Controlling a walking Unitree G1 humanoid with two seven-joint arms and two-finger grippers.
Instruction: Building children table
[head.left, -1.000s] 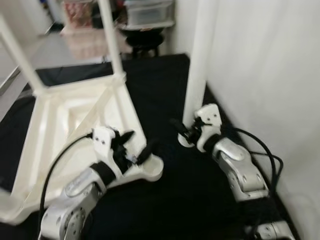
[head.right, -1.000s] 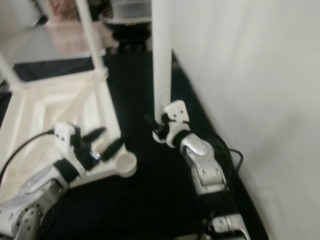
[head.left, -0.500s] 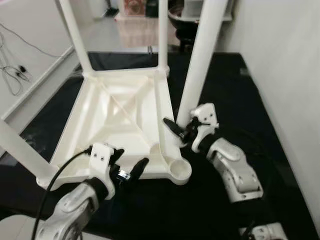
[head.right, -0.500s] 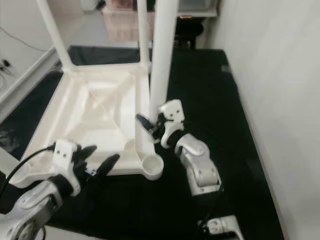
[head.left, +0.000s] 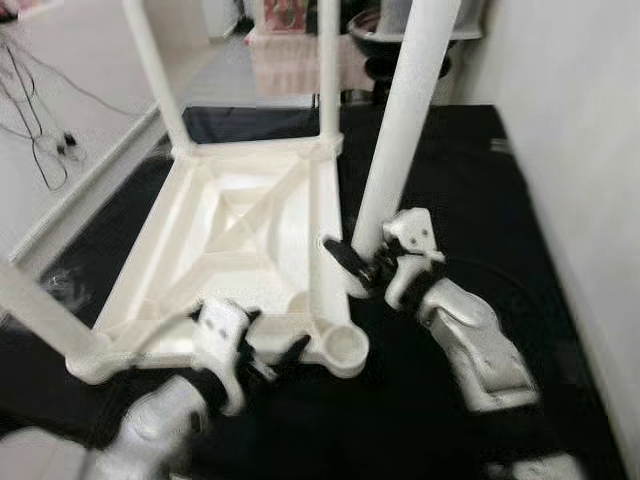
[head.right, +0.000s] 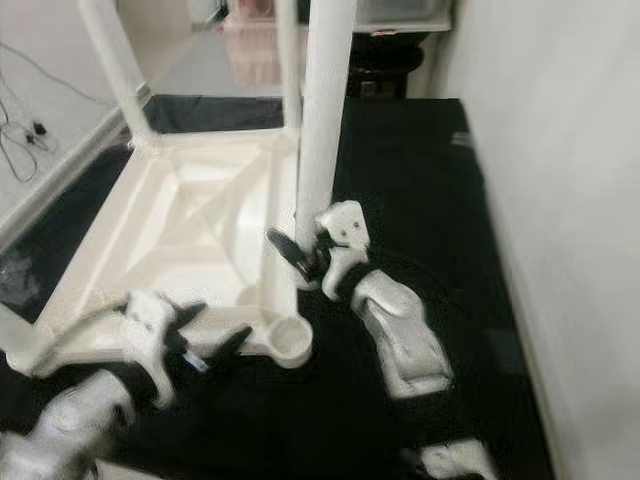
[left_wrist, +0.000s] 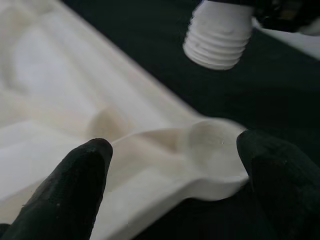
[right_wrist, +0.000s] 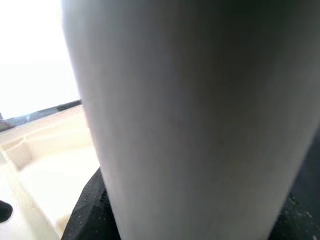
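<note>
Left claw (head.left: 268, 355) is held low, fingers spread apart with a wide gap; left fingertips (left_wrist: 82, 172) are seen dark and blunt in the wrist view. Left arm is blurred in both eye views. Right claw (head.left: 358, 268) is raised higher, its fingers closed around a white leg (head.left: 400, 130). Right silver forearm is bent back toward the body.

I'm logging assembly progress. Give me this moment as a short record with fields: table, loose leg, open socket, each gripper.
table: white tabletop upside down on black mat, three legs fitted
loose leg: white table leg upright, threaded end above the mat, beside the socket
open socket: empty corner socket
right gripper: shut on the leg's lower end
left gripper: open, at the tabletop's near edge by the socket
</note>
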